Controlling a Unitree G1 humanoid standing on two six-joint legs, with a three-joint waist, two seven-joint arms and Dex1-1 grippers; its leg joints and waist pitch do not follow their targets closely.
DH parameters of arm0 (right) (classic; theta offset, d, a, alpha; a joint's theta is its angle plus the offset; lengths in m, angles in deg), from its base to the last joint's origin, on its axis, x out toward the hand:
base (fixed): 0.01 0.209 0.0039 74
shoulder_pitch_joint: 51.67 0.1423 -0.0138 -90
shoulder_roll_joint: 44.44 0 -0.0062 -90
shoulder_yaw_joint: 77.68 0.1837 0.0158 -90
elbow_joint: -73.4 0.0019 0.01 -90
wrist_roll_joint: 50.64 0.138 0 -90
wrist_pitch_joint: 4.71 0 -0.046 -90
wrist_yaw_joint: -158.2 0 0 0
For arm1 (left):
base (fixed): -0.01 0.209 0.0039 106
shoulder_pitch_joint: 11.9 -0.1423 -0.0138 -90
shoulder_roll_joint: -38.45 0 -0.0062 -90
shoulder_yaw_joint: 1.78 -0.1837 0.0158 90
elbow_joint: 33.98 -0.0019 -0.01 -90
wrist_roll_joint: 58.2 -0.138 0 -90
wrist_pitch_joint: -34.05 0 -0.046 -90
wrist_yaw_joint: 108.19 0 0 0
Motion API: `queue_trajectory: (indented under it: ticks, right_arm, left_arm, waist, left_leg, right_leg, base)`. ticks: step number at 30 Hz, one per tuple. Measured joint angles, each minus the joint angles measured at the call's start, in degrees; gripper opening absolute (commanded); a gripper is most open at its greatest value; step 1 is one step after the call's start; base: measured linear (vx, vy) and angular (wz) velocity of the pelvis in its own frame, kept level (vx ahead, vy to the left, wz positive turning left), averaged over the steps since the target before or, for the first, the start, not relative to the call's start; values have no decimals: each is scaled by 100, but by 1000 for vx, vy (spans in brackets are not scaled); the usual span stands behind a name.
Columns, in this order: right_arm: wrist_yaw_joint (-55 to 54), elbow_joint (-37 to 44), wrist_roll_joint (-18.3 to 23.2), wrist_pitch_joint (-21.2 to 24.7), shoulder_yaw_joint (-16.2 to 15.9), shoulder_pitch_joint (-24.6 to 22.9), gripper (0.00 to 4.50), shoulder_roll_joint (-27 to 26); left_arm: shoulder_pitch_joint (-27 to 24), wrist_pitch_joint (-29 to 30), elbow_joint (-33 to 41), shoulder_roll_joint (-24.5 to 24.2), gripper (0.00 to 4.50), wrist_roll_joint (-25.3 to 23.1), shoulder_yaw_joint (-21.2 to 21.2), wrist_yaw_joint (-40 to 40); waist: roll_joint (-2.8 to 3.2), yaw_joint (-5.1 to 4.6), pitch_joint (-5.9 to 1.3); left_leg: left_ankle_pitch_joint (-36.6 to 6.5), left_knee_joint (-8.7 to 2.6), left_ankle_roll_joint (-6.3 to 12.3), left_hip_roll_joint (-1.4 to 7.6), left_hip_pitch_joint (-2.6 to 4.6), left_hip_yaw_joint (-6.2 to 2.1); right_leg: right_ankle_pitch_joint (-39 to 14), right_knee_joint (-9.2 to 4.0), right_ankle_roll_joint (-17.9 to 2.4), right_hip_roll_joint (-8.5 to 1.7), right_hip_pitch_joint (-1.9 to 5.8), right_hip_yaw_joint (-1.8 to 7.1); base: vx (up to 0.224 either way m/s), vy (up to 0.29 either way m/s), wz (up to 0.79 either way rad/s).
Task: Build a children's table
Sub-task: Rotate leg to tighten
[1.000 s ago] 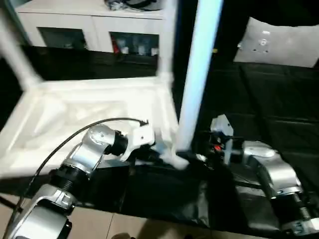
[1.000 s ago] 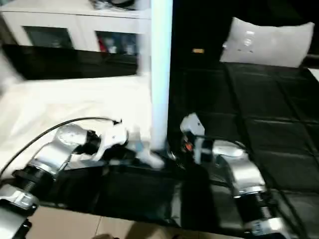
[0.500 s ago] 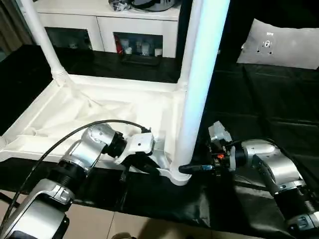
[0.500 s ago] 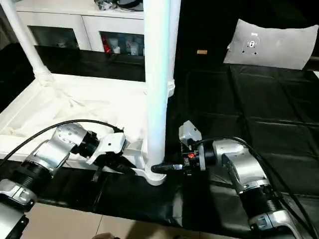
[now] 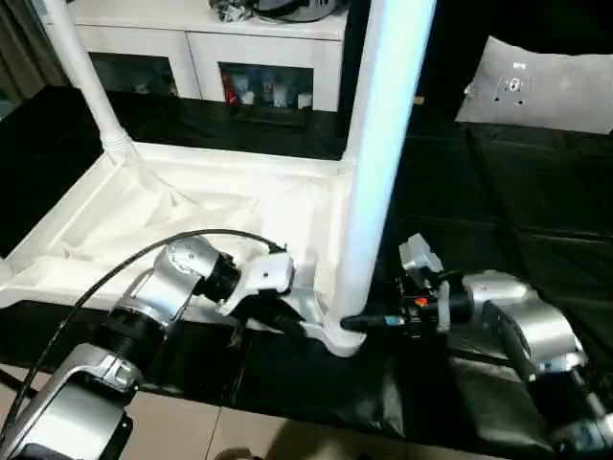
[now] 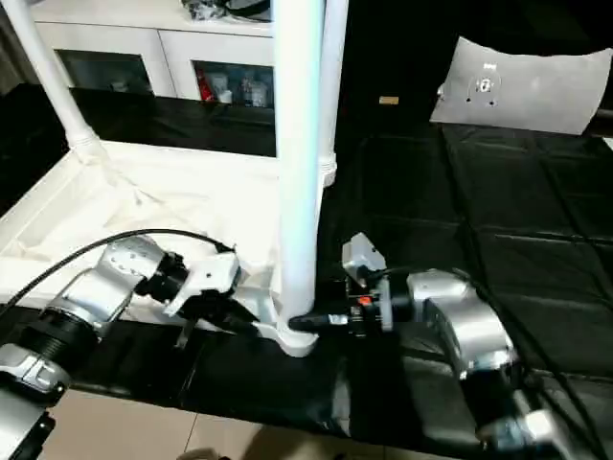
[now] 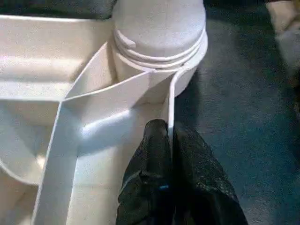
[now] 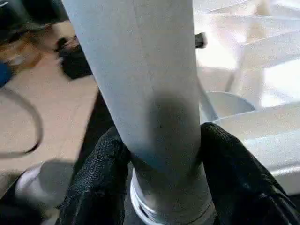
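Observation:
The children's table lies upside down, its white ribbed top (image 5: 192, 206) on the black cover. Legs stand upright in the far left corner (image 5: 81, 67) and far right corner (image 6: 330, 86). A third leg (image 5: 378, 163) rises from the near right socket (image 7: 159, 51). My right gripper (image 5: 352, 326) is shut on this leg's base, one black finger (image 8: 101, 164) pressed to each side of the tube (image 8: 140, 61). My left gripper (image 7: 168, 129) is shut on the top's thin rim wall, just beside that socket, also seen in the head view (image 5: 283, 318).
A white cabinet (image 5: 192, 38) with shelves stands behind the table. A pale grey pad (image 5: 541, 81) lies at the back right on the black cover (image 5: 517, 211). Tan floor (image 5: 172, 431) shows along the front edge. A black cable (image 5: 124, 268) arcs over my left forearm.
The camera swung and settled. My right gripper's fingers closed in on the base of the near leg. The left gripper kept its pinch on the rim.

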Motion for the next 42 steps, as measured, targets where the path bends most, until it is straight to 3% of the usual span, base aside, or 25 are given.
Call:
queue_trajectory:
  ticks: [2,4,8,16,18,20,27,32,33,39,42]
  right_arm:
    - [-842,39,-218,156,227,-20,195,-408]
    - [-1628,39,-361,221,400,-20,195,-768]
    - [-3292,36,-734,309,803,29,195,-1413]
    - [-5556,-756,-1427,141,1034,753,195,-2320]
    - [-5699,-811,-1472,70,1034,786,249,-2330]
    - [-5825,-892,-1547,-101,1034,791,262,-2367]
    - [-5482,-1008,-1329,-710,1181,627,321,-2396]
    - [-4564,-831,-1111,-851,1059,359,357,-1897]
    - [-4334,-790,-1078,-889,1016,304,384,-1747]
    - [-2899,-780,-980,-1086,718,212,420,-955]
    - [-2493,-780,-922,-1121,682,212,420,-744]
  left_arm:
    - [-8,506,-9,115,0,-89,228,557]
    - [3,813,-13,266,0,-199,404,1025]
    - [129,1391,-190,946,0,-286,667,2282]
    - [214,2039,-236,1901,0,-516,1069,4235]
    - [217,2069,-234,2014,0,-504,1088,4382]
    - [237,2124,-227,2114,0,-507,1088,4547]
    - [247,1982,-180,1975,0,-516,955,4399]
    - [200,1676,-148,1695,0,-493,836,3942]
    - [175,1553,-144,1613,0,-469,801,3792]
    - [51,770,-109,902,0,-328,566,2616]
    - [24,497,-109,719,0,-277,460,2129]
  waist:
    - [-2,-64,-1]
    - [-1,-188,0]
    - [3,-350,-3]
    - [7,-420,-5]
    - [7,-419,-5]
    - [12,-390,-7]
    - [47,-350,-1]
    - [63,-344,7]
    - [63,-337,7]
    - [65,-294,8]
    - [65,-209,8]
  left_leg:
    - [6,0,-10,1,14,-1]
    - [9,0,-14,-4,19,-2]
    - [8,-2,-11,-12,16,-1]
    - [6,-11,-7,-14,4,-4]
    - [-3,-14,4,-18,-1,-4]
    - [-6,-29,7,-18,0,-3]
    - [-5,-49,6,-14,-7,-3]
    - [-1,-57,13,-12,-14,-2]
    - [0,-57,16,-10,-16,-2]
    - [15,-44,37,-6,-30,-3]
    - [15,-22,37,-7,-18,-5]
  right_leg:
    - [0,-1,1,3,8,2]
    - [-1,-12,3,1,7,1]
    - [-1,-51,4,0,19,4]
    - [-1,-56,4,0,13,2]
    - [-1,-56,5,0,13,7]
    - [-2,-54,6,0,13,8]
    - [2,-48,1,3,-3,5]
    - [14,-47,-18,5,-12,4]
    - [14,-46,-18,7,-15,3]
    - [20,-34,-29,8,-29,2]
    - [26,-35,-32,6,-27,6]
  base:
    - [0,0,0]
    - [0,0,0]
    - [0,0,0]
    - [0,0,0]
    - [0,0,0]
    - [0,0,0]
    - [0,0,0]
    - [0,0,0]
    - [0,0,0]
    - [0,0,0]
    - [0,0,0]
